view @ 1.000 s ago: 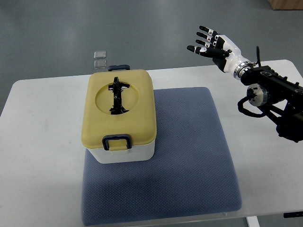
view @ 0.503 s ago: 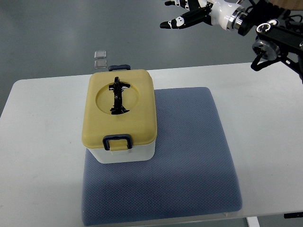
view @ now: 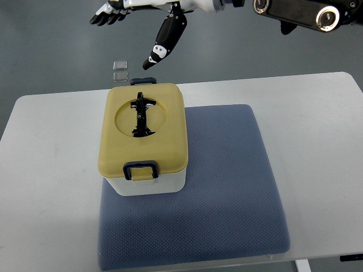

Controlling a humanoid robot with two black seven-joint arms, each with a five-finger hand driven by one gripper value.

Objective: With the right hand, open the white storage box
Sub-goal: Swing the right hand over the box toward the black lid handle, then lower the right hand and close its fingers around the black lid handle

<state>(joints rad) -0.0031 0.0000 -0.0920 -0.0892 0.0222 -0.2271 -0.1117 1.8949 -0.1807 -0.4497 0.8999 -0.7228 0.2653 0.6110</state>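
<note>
1. Top view: the white storage box (view: 148, 182) is seen standing on the left part of a blue-grey mat (view: 227, 187), which is spread on a white table (view: 51, 170)
2. The box is closed by a yellow lid (view: 170, 136), in whose round recess a black handle (view: 142, 115) stands up
3. A dark latch (view: 140, 169) is shown down over the lid's near edge, and a second latch (view: 143, 81) is partly visible at the far edge
4. The right robot hand (view: 148, 22) is held in the air at the top of the frame, above and beyond the box's far edge, its arm (view: 300, 10) entering from the upper right
5. The fingers (view: 110, 14) are spread toward the left and nothing is gripped; the thumb (view: 164, 42) is pointed down toward the far latch, and whether it is touched cannot be told
6. Two small clear square pieces (view: 119, 70) are seen on the grey floor (view: 51, 45) beyond the table, to the left of the thumb
7. The box is touched by nothing but the mat beneath it, and the lid is seated squarely on the white base
</note>
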